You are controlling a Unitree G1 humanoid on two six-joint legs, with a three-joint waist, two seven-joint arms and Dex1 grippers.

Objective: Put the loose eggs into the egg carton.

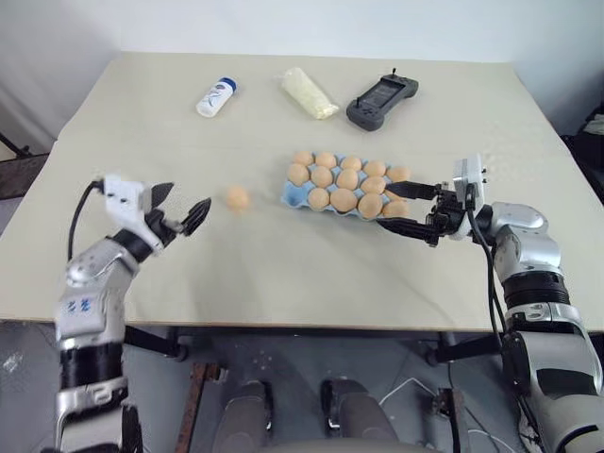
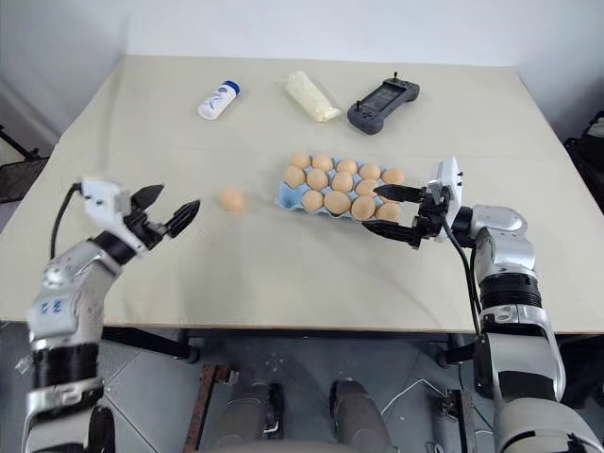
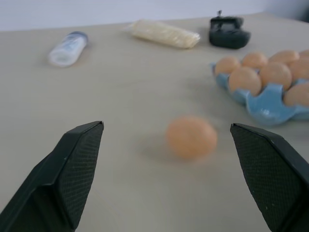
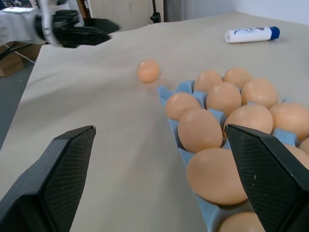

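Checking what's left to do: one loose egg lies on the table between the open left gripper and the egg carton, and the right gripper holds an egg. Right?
Not quite. The right gripper is open and holds nothing, as the right wrist view shows. The rest stands: one loose egg lies between the open left gripper and the egg carton.

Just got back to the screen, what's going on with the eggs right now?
One loose egg lies on the table, to the left of the blue egg carton, whose visible cups are nearly all filled. The left gripper is open and level with that egg, lined up on it but not touching. The right gripper is open at the carton's right end, holding nothing.
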